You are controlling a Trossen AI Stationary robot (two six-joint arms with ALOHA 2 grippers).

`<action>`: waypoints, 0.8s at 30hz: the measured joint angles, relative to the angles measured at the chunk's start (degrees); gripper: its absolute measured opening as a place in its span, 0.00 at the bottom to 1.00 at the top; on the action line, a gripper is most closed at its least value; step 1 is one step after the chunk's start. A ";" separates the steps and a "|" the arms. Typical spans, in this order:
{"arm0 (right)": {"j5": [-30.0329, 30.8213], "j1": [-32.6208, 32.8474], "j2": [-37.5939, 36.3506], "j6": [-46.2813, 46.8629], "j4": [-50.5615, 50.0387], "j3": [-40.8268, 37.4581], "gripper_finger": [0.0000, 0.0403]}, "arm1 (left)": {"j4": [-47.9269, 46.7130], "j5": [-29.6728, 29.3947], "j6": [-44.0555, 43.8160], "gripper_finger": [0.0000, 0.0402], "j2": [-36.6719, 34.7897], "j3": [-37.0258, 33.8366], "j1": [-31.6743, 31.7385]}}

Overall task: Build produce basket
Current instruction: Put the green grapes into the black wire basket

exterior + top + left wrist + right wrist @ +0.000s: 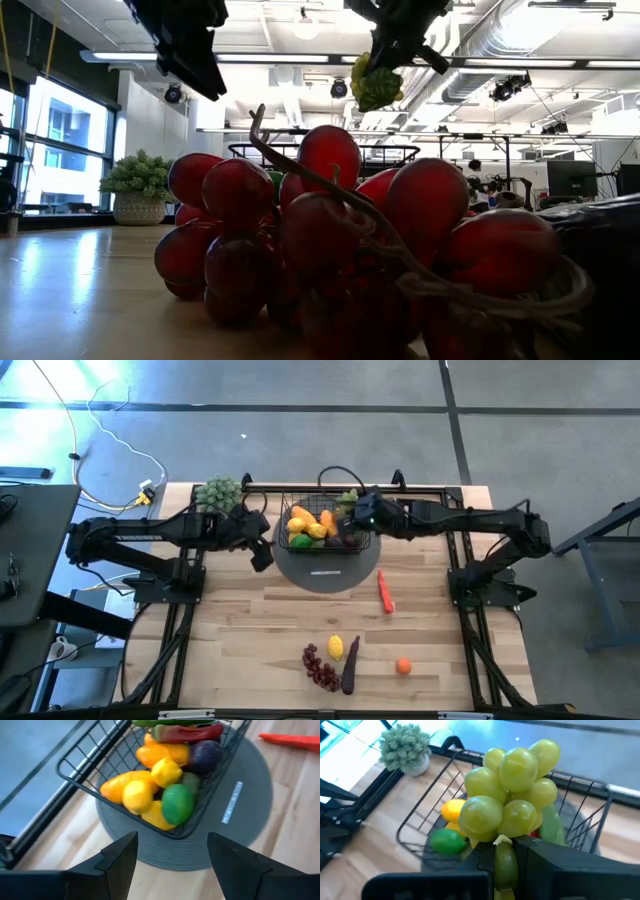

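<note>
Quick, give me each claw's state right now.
Left claw: open, holding nothing, beside the basket.
Right claw: closed on the green grapes, held above the basket.

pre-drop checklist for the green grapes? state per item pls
1. Grip: right pincer shut on the green grapes, bunch intact. Ok.
2. Position: in the high view the grapes sit over the far right corner of the basket. Ok.
3. Height above the rim: low view shows the bunch held high, above the basket's rim. Ok.
4. Landing room: basket already piled with lemons, mangoes and a lime; free space on that side is unclear. Cannot tell.
5. Left pincer open, beside the basket's left end, outside it. Ok.
6. Left on the table: carrot, purple grapes, lemon, eggplant, orange. Not ok.
</note>
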 joint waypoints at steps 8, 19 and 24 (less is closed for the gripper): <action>-4.16 -7.06 0.61 -3.64 -0.07 0.00 0.01 | 2.12 1.17 7.62 0.57 0.00 0.00 3.06; -12.34 -11.12 6.47 -0.66 0.14 -0.02 0.01 | 2.96 1.33 10.31 0.57 0.00 0.00 3.77; -15.28 -12.37 9.40 0.91 0.11 -0.02 0.01 | 2.96 1.33 10.31 0.57 0.00 0.00 3.76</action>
